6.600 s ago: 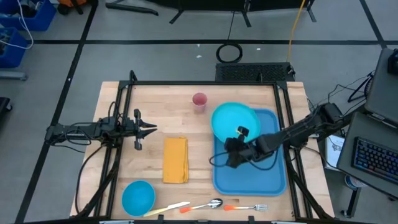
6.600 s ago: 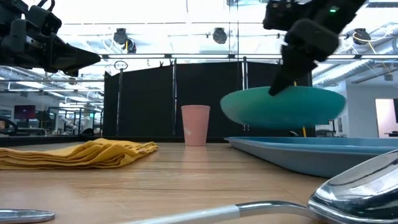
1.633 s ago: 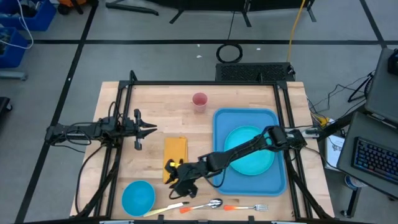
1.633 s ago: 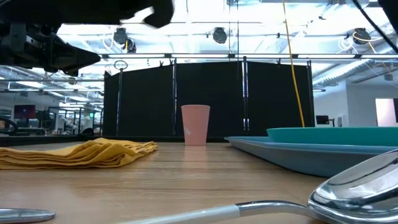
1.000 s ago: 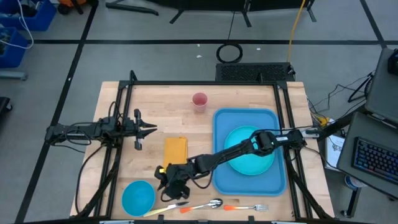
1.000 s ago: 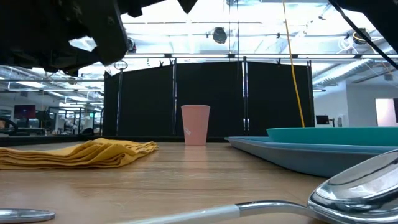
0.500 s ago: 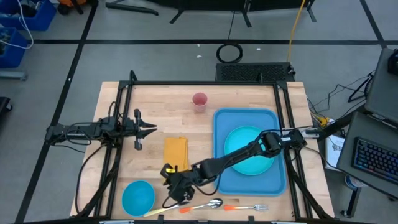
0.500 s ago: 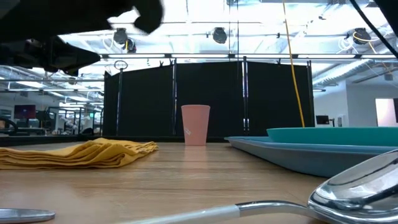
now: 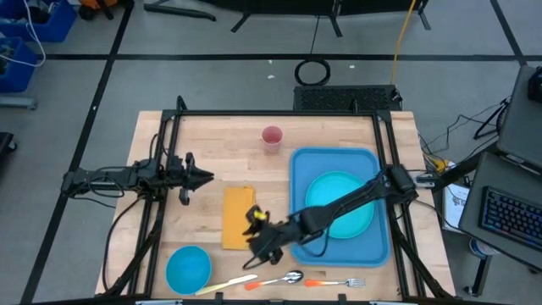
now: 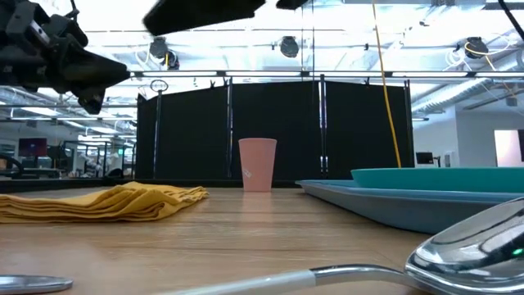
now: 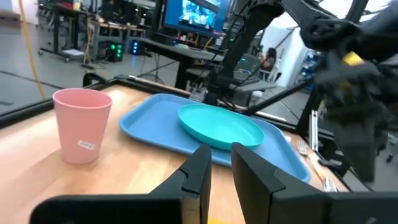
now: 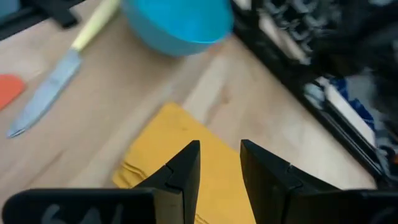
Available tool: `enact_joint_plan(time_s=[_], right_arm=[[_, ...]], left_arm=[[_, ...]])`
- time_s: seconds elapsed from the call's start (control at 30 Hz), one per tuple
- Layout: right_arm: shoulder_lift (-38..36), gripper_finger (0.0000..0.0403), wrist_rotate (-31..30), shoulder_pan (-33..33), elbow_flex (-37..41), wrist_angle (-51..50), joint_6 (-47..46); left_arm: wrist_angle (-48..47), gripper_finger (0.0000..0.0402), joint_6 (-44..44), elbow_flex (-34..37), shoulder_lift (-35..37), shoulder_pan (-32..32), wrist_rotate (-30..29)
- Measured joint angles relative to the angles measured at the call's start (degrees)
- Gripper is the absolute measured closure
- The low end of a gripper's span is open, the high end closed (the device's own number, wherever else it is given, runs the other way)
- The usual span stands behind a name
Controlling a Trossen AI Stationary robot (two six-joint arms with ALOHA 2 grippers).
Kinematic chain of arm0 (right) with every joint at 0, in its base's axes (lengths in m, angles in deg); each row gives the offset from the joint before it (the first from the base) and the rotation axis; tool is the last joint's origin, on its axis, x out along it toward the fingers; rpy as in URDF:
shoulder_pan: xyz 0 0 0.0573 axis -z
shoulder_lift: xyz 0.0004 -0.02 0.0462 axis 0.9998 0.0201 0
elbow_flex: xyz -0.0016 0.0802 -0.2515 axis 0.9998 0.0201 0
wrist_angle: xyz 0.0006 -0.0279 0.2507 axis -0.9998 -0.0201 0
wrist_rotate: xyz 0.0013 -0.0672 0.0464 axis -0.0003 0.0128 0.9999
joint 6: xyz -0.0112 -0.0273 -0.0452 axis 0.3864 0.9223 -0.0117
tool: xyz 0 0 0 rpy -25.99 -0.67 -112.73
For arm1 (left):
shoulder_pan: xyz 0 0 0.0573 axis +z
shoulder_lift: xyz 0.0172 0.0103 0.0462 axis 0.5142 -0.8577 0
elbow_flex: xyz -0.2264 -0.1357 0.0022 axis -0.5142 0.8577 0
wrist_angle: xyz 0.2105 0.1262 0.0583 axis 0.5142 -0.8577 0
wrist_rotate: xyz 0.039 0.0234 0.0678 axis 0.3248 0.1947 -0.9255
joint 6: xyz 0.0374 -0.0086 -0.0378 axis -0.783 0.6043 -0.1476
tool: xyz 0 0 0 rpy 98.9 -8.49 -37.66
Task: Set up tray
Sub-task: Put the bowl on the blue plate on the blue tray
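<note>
We see the right gripper [image 9: 255, 227] stretched across the table from the right side, hovering just beside the near end of the folded yellow-orange cloth napkin [image 9: 238, 217]. Its two dark fingers [image 12: 180, 171] stand slightly apart with a narrow gap between them, pinching nothing; through that gap the wrist view shows the napkin directly ahead. Beyond the napkin from this gripper we find a round blue plastic bowl [image 12: 178, 23] and a knife with a pale yellow handle [image 12: 57, 74] lying on the wood.

Behind the right gripper, along its own arm, lies the large bright-blue rectangular plastic tray [image 9: 340, 247], flat on the light wooden table [image 9: 212, 152]. A round turquoise plate [image 9: 341, 203] sits inside it, and the arm passes over both. Near that gripper, toward the table's front edge, we see a metal spoon [image 9: 285, 277] and a fork with an orange handle [image 9: 332, 282].

The left gripper [image 9: 200, 178] waits at the left side of the table, above the wood and apart from the napkin. Its fingers [image 11: 198, 173] are nearly together, a thin slit between them, with nothing held. Ahead of it stand a pink plastic cup [image 11: 82, 124] and, farther on, the tray with its plate.
</note>
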Motion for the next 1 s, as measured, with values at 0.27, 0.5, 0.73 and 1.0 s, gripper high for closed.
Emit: enact_joint_plan(time_s=[0.27,0.5,0.73,1.0], right_arm=[[-12.22,0.0298,0.35,2.39,18.12,17.13,-0.70],[-17.09,0.0298,0.45,4.17,27.22,26.88,-0.72],[-17.56,0.0298,0.45,5.21,29.13,27.97,-0.99],[-17.62,0.0298,0.43,6.14,29.06,26.41,-2.45]], left_arm=[[-0.24,0.0334,8.83,0.00,0.00,-0.64,6.10],[1.43,0.0334,18.58,-0.02,-0.02,-4.08,9.11],[-0.35,0.0334,19.82,-0.02,-3.60,-11.86,7.20],[-2.54,0.0334,21.48,-1.56,-11.99,-20.81,2.37]])
